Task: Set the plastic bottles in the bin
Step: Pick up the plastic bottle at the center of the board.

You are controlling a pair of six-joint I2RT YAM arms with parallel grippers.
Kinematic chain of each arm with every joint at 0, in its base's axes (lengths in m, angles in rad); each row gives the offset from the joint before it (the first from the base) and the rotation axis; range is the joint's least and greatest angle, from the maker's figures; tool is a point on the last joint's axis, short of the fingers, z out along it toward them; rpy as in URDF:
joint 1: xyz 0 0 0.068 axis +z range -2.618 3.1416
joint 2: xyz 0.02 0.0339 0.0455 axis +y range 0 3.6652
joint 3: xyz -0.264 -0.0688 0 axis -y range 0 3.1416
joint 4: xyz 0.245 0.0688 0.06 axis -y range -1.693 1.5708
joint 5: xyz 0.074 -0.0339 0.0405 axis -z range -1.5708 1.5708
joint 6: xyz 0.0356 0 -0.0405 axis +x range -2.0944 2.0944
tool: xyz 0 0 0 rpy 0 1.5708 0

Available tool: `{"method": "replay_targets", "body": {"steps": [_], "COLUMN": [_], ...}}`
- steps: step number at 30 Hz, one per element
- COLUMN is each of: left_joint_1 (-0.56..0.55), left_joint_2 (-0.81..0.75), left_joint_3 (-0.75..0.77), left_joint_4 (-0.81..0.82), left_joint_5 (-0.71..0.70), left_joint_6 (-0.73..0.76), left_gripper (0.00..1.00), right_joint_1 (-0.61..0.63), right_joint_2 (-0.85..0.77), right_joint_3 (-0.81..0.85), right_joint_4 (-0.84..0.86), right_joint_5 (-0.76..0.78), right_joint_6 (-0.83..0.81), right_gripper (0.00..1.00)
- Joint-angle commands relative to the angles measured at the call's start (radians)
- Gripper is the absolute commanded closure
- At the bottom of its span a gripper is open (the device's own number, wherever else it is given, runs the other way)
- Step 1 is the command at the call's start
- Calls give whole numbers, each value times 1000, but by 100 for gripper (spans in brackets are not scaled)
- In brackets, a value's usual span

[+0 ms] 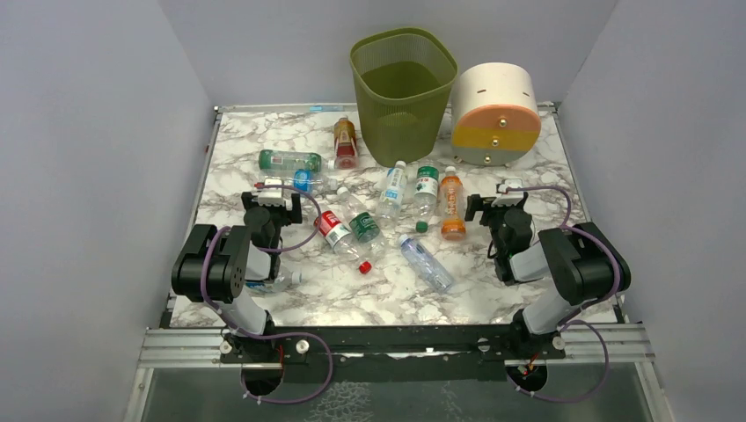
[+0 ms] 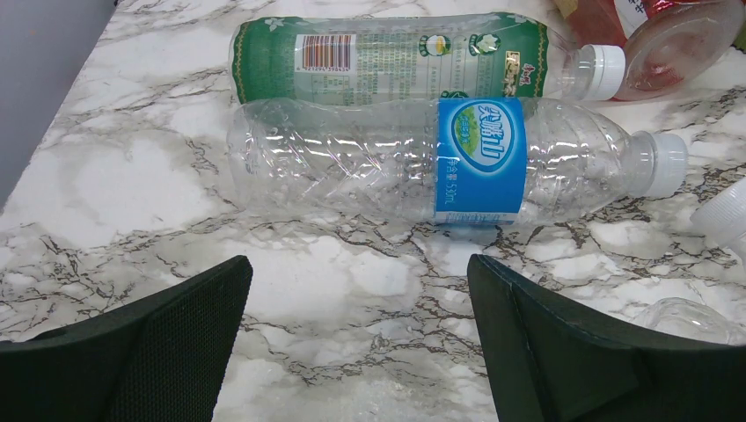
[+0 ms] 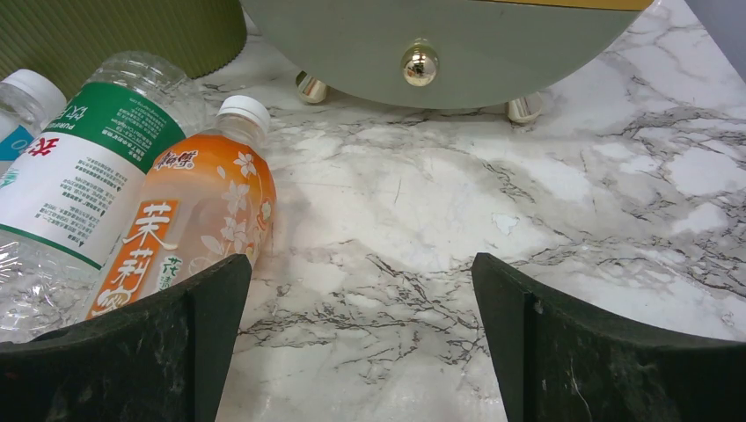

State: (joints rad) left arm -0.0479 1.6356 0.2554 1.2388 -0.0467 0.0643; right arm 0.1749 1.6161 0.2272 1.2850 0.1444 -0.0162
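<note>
both spread wide on my feed, nothing held: left end effector sits just short of a blue-label bottle lying at its 12 o'clock, right end effector has an orange bottle at its 10 o'clock. the bin stands at 12 o'clock on the desk, plastic bottles lying loose in front of it.
</note>
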Motion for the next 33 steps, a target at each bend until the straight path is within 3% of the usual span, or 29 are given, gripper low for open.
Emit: {"method": "replay_targets", "body": {"steps": [1, 29, 33], "left_joint_1": [-1, -3, -4], "left_joint_2": [7, 3, -31], "left_joint_3": [18, 10, 11], "left_joint_4": [21, 32, 1], "left_joint_5": [-6, -17, -58], "left_joint_6": [0, -4, -18], "left_gripper": [1, 1, 1], "right_joint_1": [0, 0, 0], "right_joint_2": [7, 6, -60], "right_joint_3": [9, -11, -29], "right_joint_4": [27, 71, 45], "right_joint_5": [-11, -26, -35], "right_joint_6": [-7, -23, -26], "right_gripper": [1, 1, 1]}}
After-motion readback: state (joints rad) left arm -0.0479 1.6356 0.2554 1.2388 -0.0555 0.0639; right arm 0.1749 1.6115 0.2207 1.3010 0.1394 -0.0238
